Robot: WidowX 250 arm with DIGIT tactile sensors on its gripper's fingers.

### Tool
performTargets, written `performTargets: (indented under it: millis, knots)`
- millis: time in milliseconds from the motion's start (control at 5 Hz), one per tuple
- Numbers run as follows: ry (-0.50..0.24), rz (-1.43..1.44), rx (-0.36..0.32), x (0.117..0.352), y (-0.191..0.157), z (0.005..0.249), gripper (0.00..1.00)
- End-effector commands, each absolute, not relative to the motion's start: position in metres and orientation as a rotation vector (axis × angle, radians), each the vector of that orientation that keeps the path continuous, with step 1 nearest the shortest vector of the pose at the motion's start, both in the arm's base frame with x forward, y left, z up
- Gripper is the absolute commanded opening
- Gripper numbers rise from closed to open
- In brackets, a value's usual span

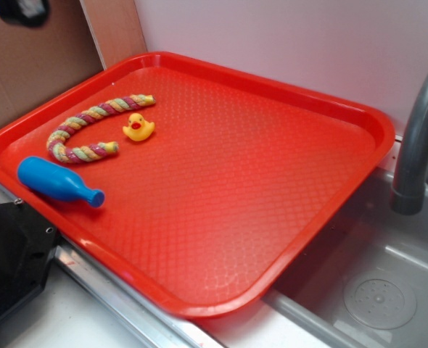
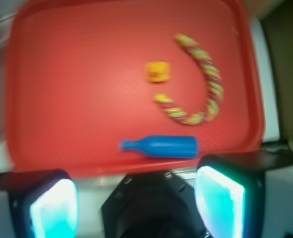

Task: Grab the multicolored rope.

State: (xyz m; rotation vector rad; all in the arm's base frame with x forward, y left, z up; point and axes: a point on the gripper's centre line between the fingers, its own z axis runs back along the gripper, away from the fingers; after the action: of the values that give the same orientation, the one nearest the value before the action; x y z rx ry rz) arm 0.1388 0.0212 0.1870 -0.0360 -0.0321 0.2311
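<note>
While your claw (image 2: pixel 136 198) hangs spread wide above the near edge of the red tray (image 1: pixel 330 101), holding nothing, the multicolored rope (image 1: pixel 91 125) lies bent in a curve at the tray's far left corner in the exterior view. A yellow rubber duck (image 1: pixel 138 127) sits inside that curve, apart from the strands. Just beside the rope's lower end, a blue bottle (image 1: pixel 58 181) lies on its side. A grey faucet (image 1: pixel 421 138) stands over the sink (image 1: pixel 388 290) to the right.
</note>
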Motion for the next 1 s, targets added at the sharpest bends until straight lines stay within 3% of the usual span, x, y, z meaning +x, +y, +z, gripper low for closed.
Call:
performTargets:
  millis: [0,200,800]
  knots:
    - [-0.131,0.486,-0.069,0.150,0.082,0.127,1.00]
    - [-0.167,0.642,0.008,0.138,0.099,0.097,1.00]
    - [-0.077,0.740,0.044,0.145,0.117,0.027,1.00]
